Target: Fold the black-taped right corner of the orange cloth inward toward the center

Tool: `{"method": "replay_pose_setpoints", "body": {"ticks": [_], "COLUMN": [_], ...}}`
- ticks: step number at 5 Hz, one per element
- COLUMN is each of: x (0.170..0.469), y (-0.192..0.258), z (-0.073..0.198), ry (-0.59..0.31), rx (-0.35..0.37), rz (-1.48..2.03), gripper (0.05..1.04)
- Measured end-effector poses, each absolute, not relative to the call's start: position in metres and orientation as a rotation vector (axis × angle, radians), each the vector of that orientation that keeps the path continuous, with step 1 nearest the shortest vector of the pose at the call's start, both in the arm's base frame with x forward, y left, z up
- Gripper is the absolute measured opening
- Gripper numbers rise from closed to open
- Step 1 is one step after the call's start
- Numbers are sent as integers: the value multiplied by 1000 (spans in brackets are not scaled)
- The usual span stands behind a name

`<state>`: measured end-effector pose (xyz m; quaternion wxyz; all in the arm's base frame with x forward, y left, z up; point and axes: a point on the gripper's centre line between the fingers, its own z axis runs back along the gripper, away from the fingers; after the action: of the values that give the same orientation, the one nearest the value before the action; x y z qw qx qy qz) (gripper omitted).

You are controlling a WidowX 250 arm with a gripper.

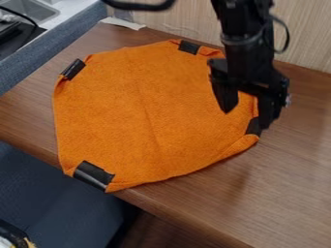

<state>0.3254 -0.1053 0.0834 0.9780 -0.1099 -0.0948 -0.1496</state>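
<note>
A brown wood-grained counter point(284, 169) is spreading beneath the fingers point(225, 94) and reaching out to all sides of them. On it, an orange cloth point(142, 111) is lying roughly flat, mostly to the view's left of the fingers and also showing between them, its corners folding inward. Down and to the left of the fingers, past the counter's edge, a dark blue surface point(52, 193) is showing. The black gripper point(246, 119) is hanging over the cloth's right part, its fingers standing spread apart, with none of the cloth visibly pinched between them. Black patches are marking the folded corners: one point(94, 175) far down and left of the fingers, one point(73, 69) far to their left, one point(189, 47) above and left, and one point(253, 127) right beside the right-hand fingertip; whether they are touching, I cannot tell.
</note>
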Motion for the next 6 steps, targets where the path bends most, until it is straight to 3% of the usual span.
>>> {"method": "replay_pose_setpoints", "body": {"ticks": [1,2,3,5,6], "x": [335,343,347,341,337], "y": [-112,-126,-135,-135,-138], "z": [63,43,38,33,34], "ry": [-129,-95,-88,-121,-133], "rx": [-162,-147,-107,-52,-89], "rz": [-300,-323,-364,-368,-373], "gripper": [1001,1001,947,388,211]}}
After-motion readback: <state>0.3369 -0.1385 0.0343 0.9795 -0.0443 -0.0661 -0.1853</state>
